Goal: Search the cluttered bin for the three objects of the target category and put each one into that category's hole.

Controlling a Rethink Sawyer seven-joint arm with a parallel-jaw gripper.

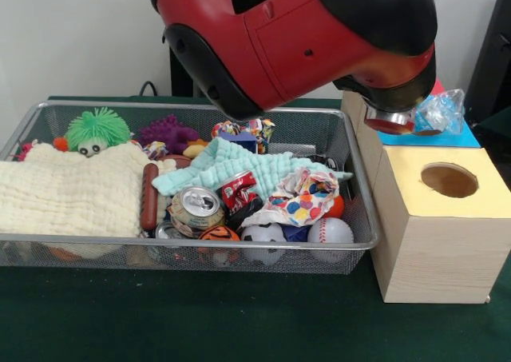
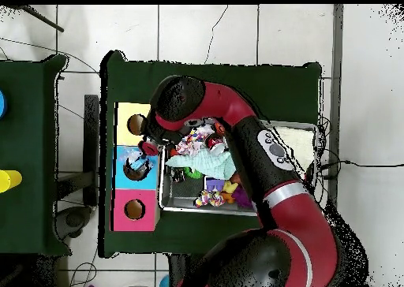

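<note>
One crushed clear plastic bottle with a blue label (image 1: 440, 110) is seen just beside the gripper (image 1: 391, 122), over the blue-topped box's round hole (image 2: 136, 168); whether it is grasped cannot be told.

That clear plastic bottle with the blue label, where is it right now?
In the front view the crushed bottle is at the right, over the blue-topped box behind the yellow-topped box, just beside the end of the robot arm.

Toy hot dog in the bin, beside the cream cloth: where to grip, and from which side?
Grip the toy hot dog mid-length, across its narrow width, coming straight down. It lies flat with its top exposed; the cream cloth and a silver can crowd its sides, so a side approach looks blocked.
</note>
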